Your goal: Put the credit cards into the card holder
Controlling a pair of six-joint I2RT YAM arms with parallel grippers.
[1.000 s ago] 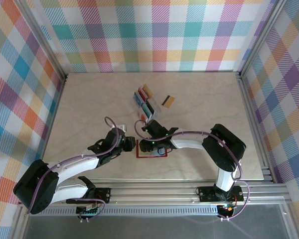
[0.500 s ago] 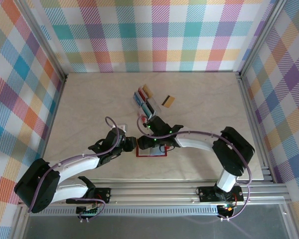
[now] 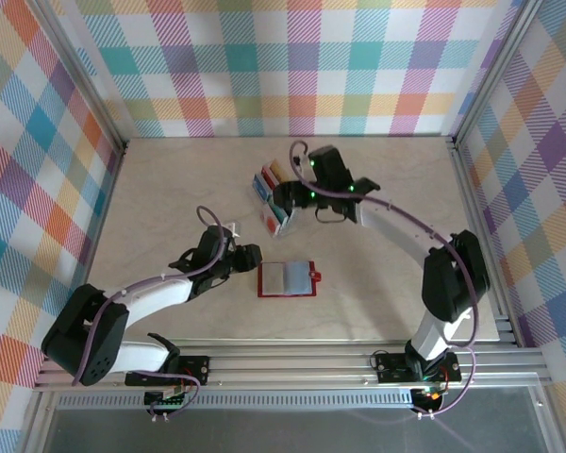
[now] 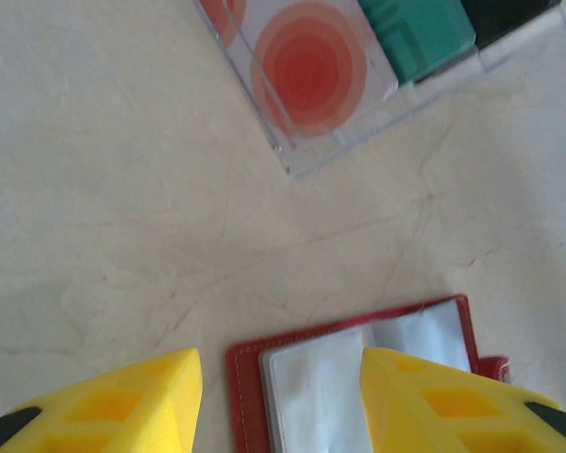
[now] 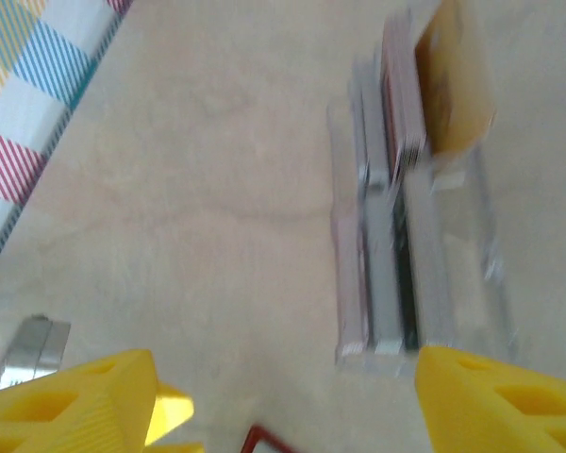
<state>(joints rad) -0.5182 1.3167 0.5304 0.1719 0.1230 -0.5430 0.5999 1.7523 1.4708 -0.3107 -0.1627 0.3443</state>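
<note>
While left fingers gape empty near the card holder, right fingers spread empty.

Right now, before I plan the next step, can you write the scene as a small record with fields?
holder: red leather-like folding card holder, lying open on the pale marble-look table, grey pockets facing up
cards: thin coloured plastic credit cards, standing in the clear plastic slotted rack
left pincer: open, by the holder's left edge, holding nothing
right pincer: open, close to the rack, holding nothing
</note>
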